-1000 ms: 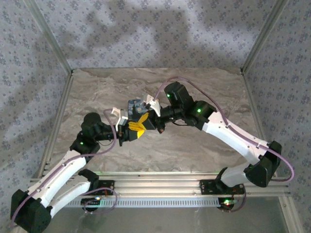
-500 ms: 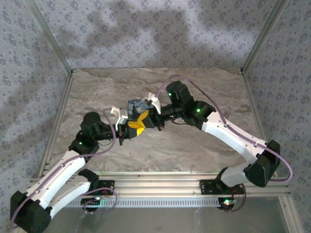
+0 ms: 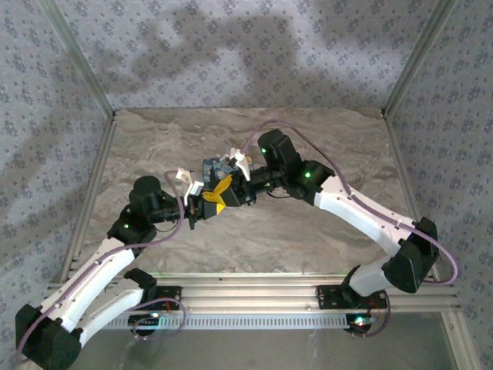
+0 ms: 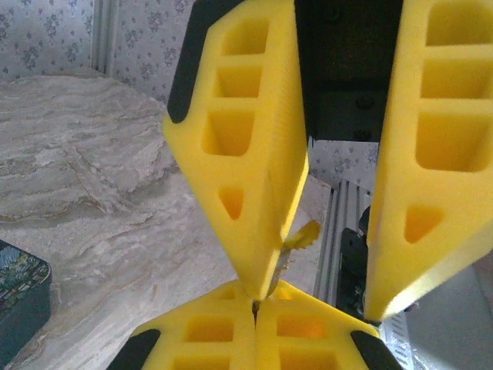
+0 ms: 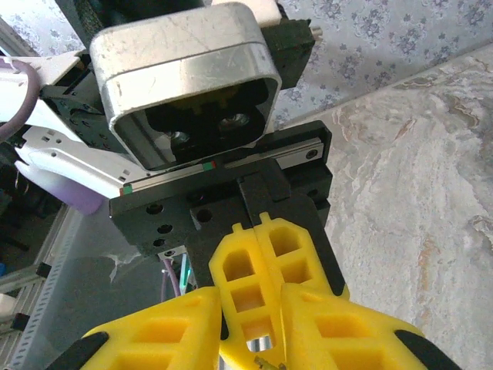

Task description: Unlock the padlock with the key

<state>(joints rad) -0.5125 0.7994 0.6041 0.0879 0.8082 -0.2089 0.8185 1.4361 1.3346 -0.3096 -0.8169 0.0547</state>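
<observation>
The dark-blue patterned box lies on the marble table (image 3: 308, 231) just behind the two grippers, and its corner (image 4: 19, 301) shows at the lower left of the left wrist view. My left gripper (image 3: 212, 199) (image 4: 254, 307) is shut on the small brass key (image 4: 306, 233), whose toothed blade sticks out past the fingertips. My right gripper (image 3: 231, 190) (image 5: 250, 308) faces it tip to tip, open, its fingers (image 4: 246, 154) standing on either side of the left gripper's closed fingers (image 5: 262, 262). One right finger stands right beside the key blade.
Patterned walls (image 3: 231, 54) and metal corner posts (image 3: 77, 62) close in the table on three sides. An aluminium rail (image 3: 254, 297) runs along the near edge by the arm bases. The left wrist's silver camera housing (image 5: 185, 77) is close in front of the right wrist.
The right gripper has opened from shut, letting go of the key. The left gripper has closed fully on the key. Both grippers shifted slightly left.
</observation>
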